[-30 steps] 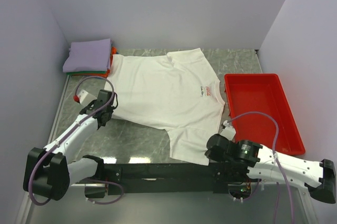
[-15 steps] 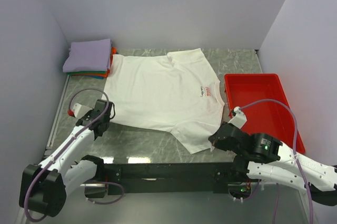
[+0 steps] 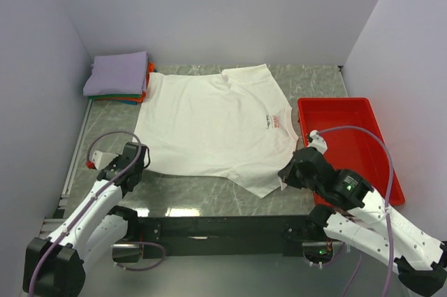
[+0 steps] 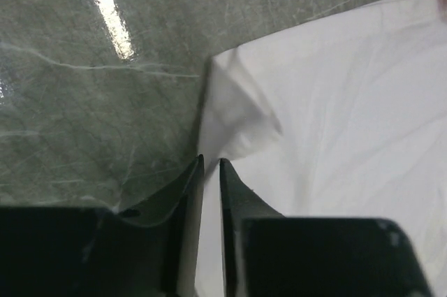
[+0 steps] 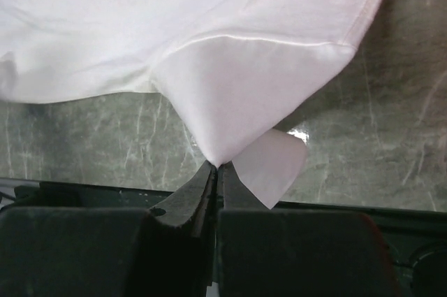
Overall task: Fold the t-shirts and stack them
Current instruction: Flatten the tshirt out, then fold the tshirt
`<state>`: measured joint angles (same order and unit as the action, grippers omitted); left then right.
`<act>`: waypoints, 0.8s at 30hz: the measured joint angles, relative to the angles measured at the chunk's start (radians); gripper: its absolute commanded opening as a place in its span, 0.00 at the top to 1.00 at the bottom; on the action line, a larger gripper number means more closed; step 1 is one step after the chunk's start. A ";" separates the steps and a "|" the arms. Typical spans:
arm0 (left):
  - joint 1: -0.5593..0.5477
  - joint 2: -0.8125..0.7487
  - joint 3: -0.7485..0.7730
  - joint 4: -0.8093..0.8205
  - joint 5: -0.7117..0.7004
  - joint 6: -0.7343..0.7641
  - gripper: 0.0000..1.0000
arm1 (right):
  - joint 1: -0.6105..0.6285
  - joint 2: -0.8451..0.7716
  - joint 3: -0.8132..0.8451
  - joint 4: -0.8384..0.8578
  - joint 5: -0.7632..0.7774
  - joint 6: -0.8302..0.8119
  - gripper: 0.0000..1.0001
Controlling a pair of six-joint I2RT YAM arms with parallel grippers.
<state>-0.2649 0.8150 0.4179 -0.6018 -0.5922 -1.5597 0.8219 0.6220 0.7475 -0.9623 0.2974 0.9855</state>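
A white t-shirt (image 3: 209, 126) lies spread flat on the marble table (image 3: 188, 192), with a small red chest logo (image 3: 278, 121) toward the right. My left gripper (image 3: 138, 157) (image 4: 210, 161) is at its near-left corner; its jaws stand slightly apart with white cloth (image 4: 335, 101) lying in the narrow gap. At the near-right sleeve, my right gripper (image 3: 285, 175) (image 5: 216, 165) is shut on a pinch of the cloth (image 5: 209, 31), which rises in a peak to its tips. Folded t-shirts (image 3: 117, 73), lavender on top with orange and green below, are stacked at the back left.
A red plastic tray (image 3: 380, 171) sits right of the shirt, just beyond my right arm. Walls close in at the left, back and right. A black rail (image 3: 209, 227) runs along the near table edge between the arm bases.
The right gripper moved away from the near edge toward the tray, lifting the sleeve up. The left gripper pulled the left corner nearer, then its jaws parted slightly.
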 measured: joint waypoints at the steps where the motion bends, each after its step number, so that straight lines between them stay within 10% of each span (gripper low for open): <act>1: 0.000 0.004 0.000 0.002 0.001 -0.001 0.69 | -0.012 0.010 -0.003 0.018 -0.021 -0.016 1.00; 7: 0.000 0.037 0.003 -0.012 -0.009 -0.019 0.52 | -0.024 0.046 -0.022 0.084 -0.086 -0.062 1.00; 24: 0.006 0.243 0.152 -0.204 -0.131 -0.140 0.46 | -0.038 0.056 -0.053 0.172 -0.132 -0.098 1.00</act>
<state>-0.2584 1.0580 0.5701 -0.8059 -0.7235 -1.7000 0.7837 0.6781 0.6945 -0.7898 0.1650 0.8871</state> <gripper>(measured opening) 0.542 0.009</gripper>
